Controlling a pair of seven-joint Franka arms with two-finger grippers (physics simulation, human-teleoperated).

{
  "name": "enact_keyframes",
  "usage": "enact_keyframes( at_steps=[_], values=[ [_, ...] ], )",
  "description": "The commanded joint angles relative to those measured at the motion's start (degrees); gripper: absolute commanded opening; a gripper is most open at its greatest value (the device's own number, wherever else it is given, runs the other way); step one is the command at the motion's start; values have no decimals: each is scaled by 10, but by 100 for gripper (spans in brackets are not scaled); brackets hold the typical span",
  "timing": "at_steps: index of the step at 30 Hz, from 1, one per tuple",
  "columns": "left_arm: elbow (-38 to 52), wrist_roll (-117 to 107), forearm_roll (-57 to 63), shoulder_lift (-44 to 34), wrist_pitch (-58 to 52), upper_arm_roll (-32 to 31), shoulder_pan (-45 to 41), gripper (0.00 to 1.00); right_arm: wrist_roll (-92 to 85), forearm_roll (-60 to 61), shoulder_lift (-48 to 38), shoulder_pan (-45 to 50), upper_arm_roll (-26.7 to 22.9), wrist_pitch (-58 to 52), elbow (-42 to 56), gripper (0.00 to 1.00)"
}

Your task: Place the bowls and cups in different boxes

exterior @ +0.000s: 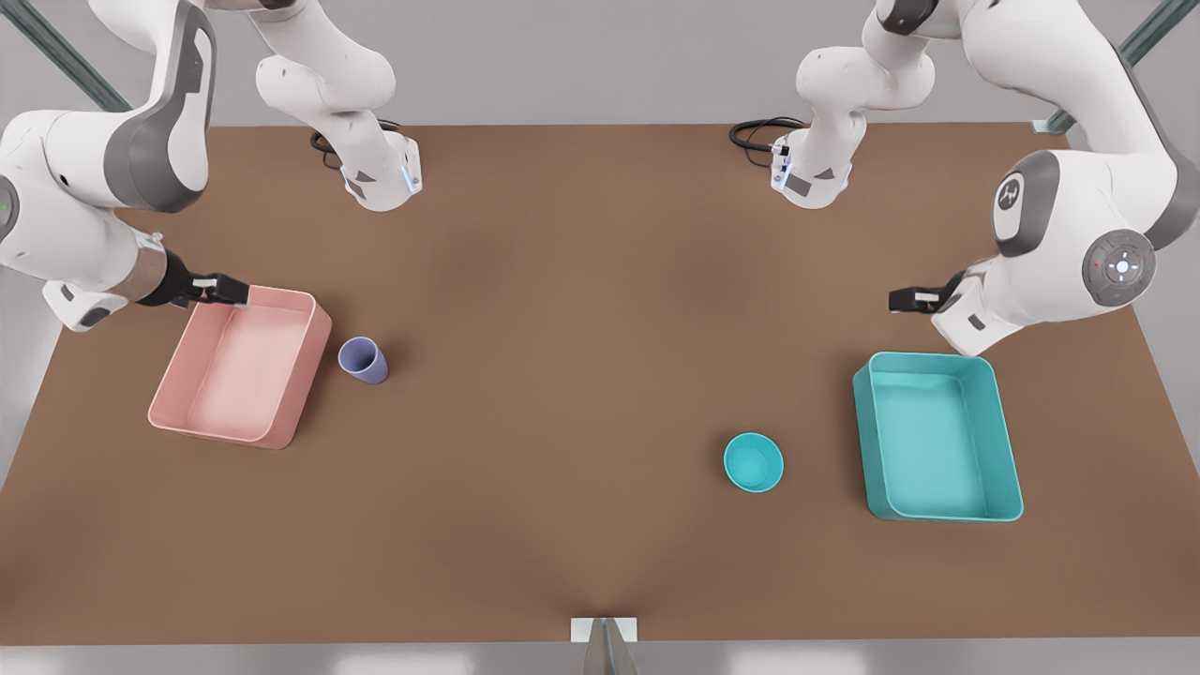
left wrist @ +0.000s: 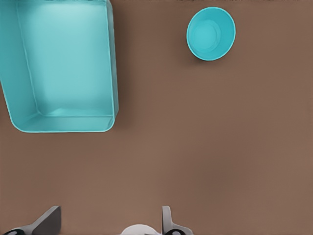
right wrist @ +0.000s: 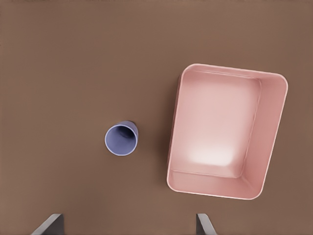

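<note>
The teal bowl [exterior: 753, 461] [left wrist: 211, 33] sits upright on the table, a short way from the teal box [exterior: 937, 448] [left wrist: 63, 68], which holds nothing. My left gripper [exterior: 907, 300] [left wrist: 107, 225] hovers open behind the teal box at the front view's right, with nothing between its fingers. The lavender cup [exterior: 363, 360] [right wrist: 121, 138] stands just beside the pink box [exterior: 239, 366] [right wrist: 225, 129], which also holds nothing. My right gripper [exterior: 223, 290] [right wrist: 127, 225] hovers open over the pink box's far rim at the front view's left.
The brown table [exterior: 562, 375] stretches bare between the two boxes except for the cup and the bowl. Both arm bases [exterior: 380, 178] [exterior: 811, 173] stand at the far edge with black cables. A small metal bracket [exterior: 605, 630] sits at the near edge.
</note>
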Motion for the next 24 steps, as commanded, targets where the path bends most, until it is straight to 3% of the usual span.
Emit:
enact_keyframes(
  at_steps=[1,3,4,6,8,14,24],
  values=[
    [0,7,0,0,16,0,0,100,-11,1,-1,-4,-1,21,0,100],
    [3,2,0,24,25,1,-22,100,-5,2,7,-3,2,20,6,100],
    [16,1,-3,70,55,1,-42,100,-6,-1,13,10,7,23,1,100],
    [123,6,-66,221,129,1,-43,100,13,2,64,57,7,70,-9,100],
    [119,61,-112,282,235,-1,-29,100,71,9,86,88,7,143,-57,100],
    [82,98,-125,311,355,-7,-29,100,71,23,32,80,6,328,-253,100],
    [83,-35,-144,380,445,-13,-41,100,74,23,38,43,2,562,-418,100]
  ],
)
